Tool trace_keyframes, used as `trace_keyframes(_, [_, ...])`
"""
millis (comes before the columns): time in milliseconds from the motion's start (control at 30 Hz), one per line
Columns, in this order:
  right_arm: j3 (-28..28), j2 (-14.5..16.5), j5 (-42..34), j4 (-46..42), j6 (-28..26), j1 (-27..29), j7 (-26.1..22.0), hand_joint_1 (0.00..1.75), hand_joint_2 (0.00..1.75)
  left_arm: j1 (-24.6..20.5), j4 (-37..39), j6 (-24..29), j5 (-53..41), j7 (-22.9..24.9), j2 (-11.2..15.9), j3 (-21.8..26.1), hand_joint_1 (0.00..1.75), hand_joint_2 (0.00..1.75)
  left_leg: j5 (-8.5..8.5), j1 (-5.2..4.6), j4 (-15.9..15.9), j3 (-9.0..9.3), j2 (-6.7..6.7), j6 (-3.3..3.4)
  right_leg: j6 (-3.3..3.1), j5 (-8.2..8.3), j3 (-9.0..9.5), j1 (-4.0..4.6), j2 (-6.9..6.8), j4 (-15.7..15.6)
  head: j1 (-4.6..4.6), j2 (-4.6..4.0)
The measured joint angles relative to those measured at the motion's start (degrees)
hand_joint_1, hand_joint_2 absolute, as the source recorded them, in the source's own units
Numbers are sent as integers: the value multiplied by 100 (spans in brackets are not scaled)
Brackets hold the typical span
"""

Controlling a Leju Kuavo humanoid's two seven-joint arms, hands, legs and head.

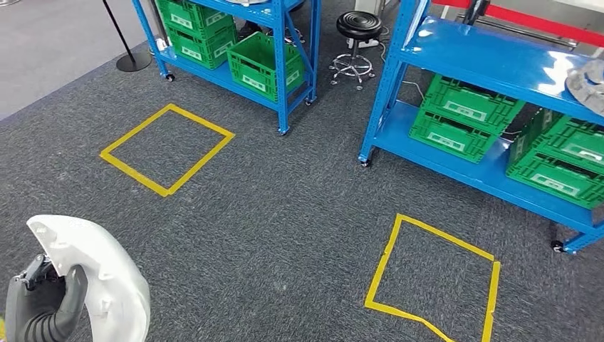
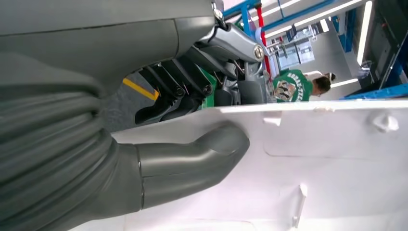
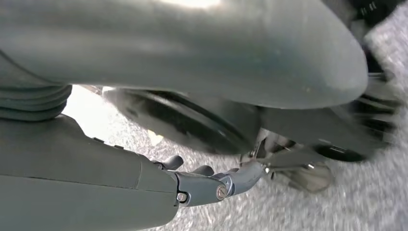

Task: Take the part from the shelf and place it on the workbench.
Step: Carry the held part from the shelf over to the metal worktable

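The white part (image 1: 100, 278) is gripped by the left hand (image 1: 43, 303). Open carpet (image 1: 285, 214) lies between two blue shelves (image 1: 491, 71). The right hand's (image 3: 211, 185) grasp cannot be told.

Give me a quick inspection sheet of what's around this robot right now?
Surface: grey carpet with two yellow tape squares; workbench nothing seen.
Job's things: white curved part in the left hand, thumb across it.
Clutter: green crates on blue shelves; grey part on the right shelf.
Hands: right hand holds nothing, fingers curled.
Cables: some behind the black stool.
Surroundings: a person in green, far off.
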Motion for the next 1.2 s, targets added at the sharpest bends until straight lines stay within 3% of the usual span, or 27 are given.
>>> trace_keyframes(33, [0,14,-17,1,-1,4,-4,0,0,3,3,-6,23,2,12,-1,175,175,0,-10,4,-3,-65,5,-8,-54,-149,7,30,260,1,0])
trace_keyframes(67, [-1,24,-48,2,-3,7,-5,0,0,-3,10,-15,51,9,19,-3,175,175,1,-19,10,-4,-133,7,-21,9,-206,12,42,318,1,0])
trace_keyframes(100, [-2,31,-83,3,-7,6,-1,0,0,-22,23,-26,77,27,22,-6,175,175,0,-23,18,-2,-202,7,-41,180,-155,16,60,142,1,0])
trace_keyframes(167, [-6,38,-130,3,-20,3,46,0,0,-95,53,-39,72,80,13,-22,175,175,-2,-27,40,-1,-330,-8,-92,596,146,22,196,-607,2,0])
trace_keyframes(200, [-8,40,-138,3,-35,1,78,0,0,-137,67,-44,46,104,2,-34,175,175,-7,-34,54,-7,-392,-30,-108,729,278,26,272,-935,1,0])
trace_keyframes(267, [-15,40,-161,2,-94,-12,141,0,0,-217,103,-111,-1,120,-28,-53,175,175,-1,-36,57,-26,-486,-99,-129,790,382,47,346,-1218,-1,0])
trace_keyframes(333, [-28,39,-221,1,-176,-29,161,0,0,-301,181,-248,-19,109,-56,-59,175,175,20,-21,41,-53,-542,-177,-187,825,397,53,243,-1253,-1,-1])
trace_keyframes(400, [-72,36,-319,1,-222,-27,99,0,0,-402,292,-345,-73,80,-98,-65,175,175,-87,-18,196,-138,-372,-229,-273,867,417,39,135,-1306,-8,0])
trace_keyframes(433, [-101,33,-349,1,-218,-18,54,0,0,-453,344,-362,-121,48,-126,-74,175,175,-235,-19,431,-240,-231,-248,-303,881,420,34,76,-1323,-11,1])
trace_keyframes(500, [-144,26,-339,1,-190,8,-5,0,0,-524,441,-352,-223,-29,-190,-106,175,175,-612,-12,1142,-559,-34,-296,-325,884,409,41,-37,-1325,-14,0])
trace_keyframes(533, [-150,23,-311,1,-184,19,-8,0,0,-536,477,-338,-262,-48,-222,-122,175,175,-724,-3,1438,-684,-2,-315,-325,883,405,44,-99,-1324,-14,0])
trace_keyframes(567, [-152,21,-285,1,-184,25,-3,0,0,-538,502,-324,-293,-52,-256,-134,175,175,-733,6,1564,-724,16,-328,-322,881,403,44,-158,-1322,-14,0])
trace_keyframes(600, [-152,20,-260,1,-184,27,4,0,0,-534,514,-311,-322,-49,-292,-141,175,175,-634,16,1462,-649,39,-336,-316,877,407,41,-214,-1319,-14,0])
trace_keyframes(667, [-152,19,-217,1,-179,25,7,0,0,-529,504,-297,-382,-34,-367,-148,175,175,-309,30,738,-240,190,-345,-279,856,431,36,-318,-1305,-15,0])
trace_keyframes(733, [-152,16,-166,1,-165,16,-17,0,0,-511,475,-285,-421,-23,-437,-148,175,175,-143,12,146,63,331,-282,-203,816,455,52,-398,-1283,-8,0])
trace_keyframes(767, [-152,15,-141,1,-155,8,-35,0,0,-490,459,-278,-422,-28,-464,-144,175,175,-146,-5,48,100,351,-230,-159,804,471,63,-432,-1284,-2,0])
trace_keyframes(833, [-152,15,-107,1,-136,-14,-68,0,0,-425,421,-263,-401,-55,-501,-132,175,175,-132,-26,36,100,242,-121,-75,797,509,58,-500,-1310,4,0])
trace_keyframes(900, [-152,16,-91,1,-127,-31,-81,0,0,-373,375,-263,-377,-85,-535,-120,175,175,-96,-19,12,116,142,-41,-2,689,487,34,-370,-1184,10,0])
trace_keyframes(933, [-151,17,-87,1,-127,-33,-79,0,0,-362,356,-263,-370,-95,-554,-115,175,175,-74,-10,1,122,92,-7,19,547,396,26,-241,-964,16,-1])
trace_keyframes(1000, [-150,17,-85,1,-138,-30,-54,0,0,-360,344,-269,-361,-104,-590,-107,175,175,-54,-22,1,91,-13,31,23,173,43,26,-17,-228,25,0])
trace_keyframes(1033, [-150,17,-92,1,-149,-28,-39,0,0,-361,345,-281,-355,-104,-605,-105,175,175,-49,-35,3,79,-73,41,14,58,-135,32,16,111,25,0])
trace_keyframes(1067, [-150,17,-103,1,-162,-26,-26,0,0,-362,347,-297,-347,-105,-619,-103,175,175,-46,-47,5,73,-137,46,-2,44,-246,39,31,297,25,0])
trace_keyframes(1100, [-150,17,-123,1,-178,-27,-18,0,0,-366,350,-315,-339,-106,-628,-101,175,175,-43,-56,8,73,-203,48,-27,154,-248,49,43,251,25,0])
trace_keyframes(1133, [-152,17,-152,1,-195,-28,-12,0,0,-378,355,-338,-331,-107,-634,-99,175,175,-42,-61,12,78,-269,47,-59,352,-143,60,72,-10,25,0])
trace_keyframes(1200, [-168,7,-222,1,-230,-29,2,0,0,-438,380,-373,-323,-110,-641,-99,175,175,-42,-65,25,79,-388,32,-131,744,205,86,261,-807,24,0])
